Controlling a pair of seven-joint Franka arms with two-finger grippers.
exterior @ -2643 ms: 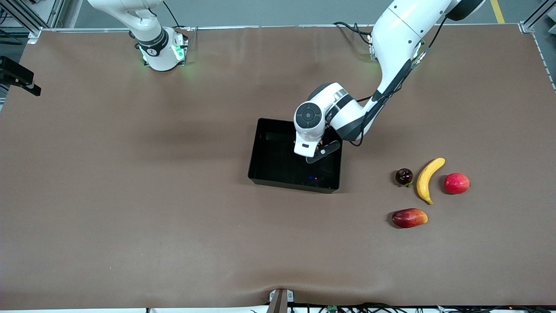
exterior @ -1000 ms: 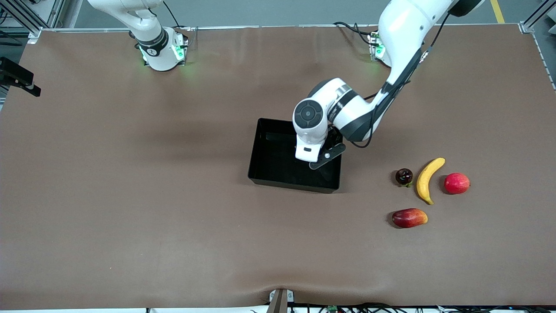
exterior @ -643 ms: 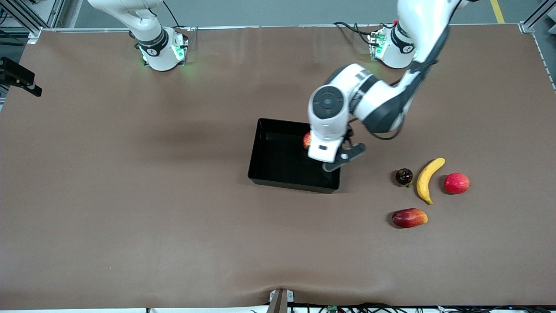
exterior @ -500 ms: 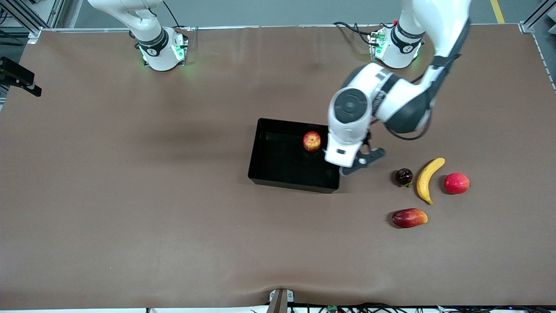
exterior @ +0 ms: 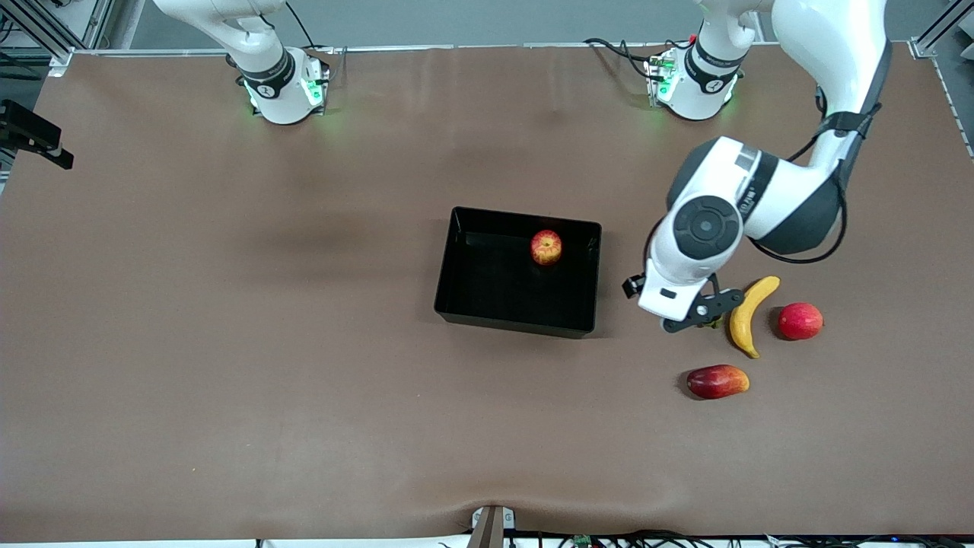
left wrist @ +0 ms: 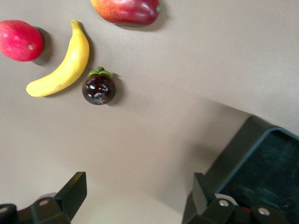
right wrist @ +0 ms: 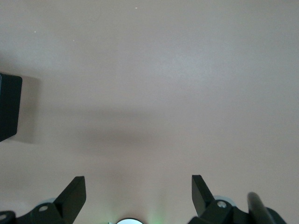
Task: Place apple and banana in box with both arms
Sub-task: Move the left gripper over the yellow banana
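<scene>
While the apple [exterior: 546, 246] already sits in the box [exterior: 456, 293], front view has the banana [exterior: 749, 313] lying on the surface [exterior: 228, 342] toward the left arm's end, between a dark round fruit, mostly hidden here, and a plain red fruit [exterior: 800, 320], with a mango-like fruit [exterior: 717, 381] nearer the camera. Left pincer [exterior: 696, 313] hovers over the dark fruit just beside the banana. Right arm [exterior: 259, 53] waits at its base; its pincer is at the left edge of the frame here.

Left wrist view: left pincer's fingers [left wrist: 70, 196] spread wide, empty. Banana [left wrist: 63, 67] almost touches the dark fruit [left wrist: 98, 89]. Risk, as I judge it: pincer drops on the wrong fruit, or a finger clips a neighbour and rolls it. Curved banana could pivot if pinched off-centre. Box corner [left wrist: 254, 154] visible.

Right wrist view: right pincer [right wrist: 138, 196] spread, empty, over bare surface; box edge [right wrist: 9, 107] visible.

Writing: small markings on arm joints, unreadable.
</scene>
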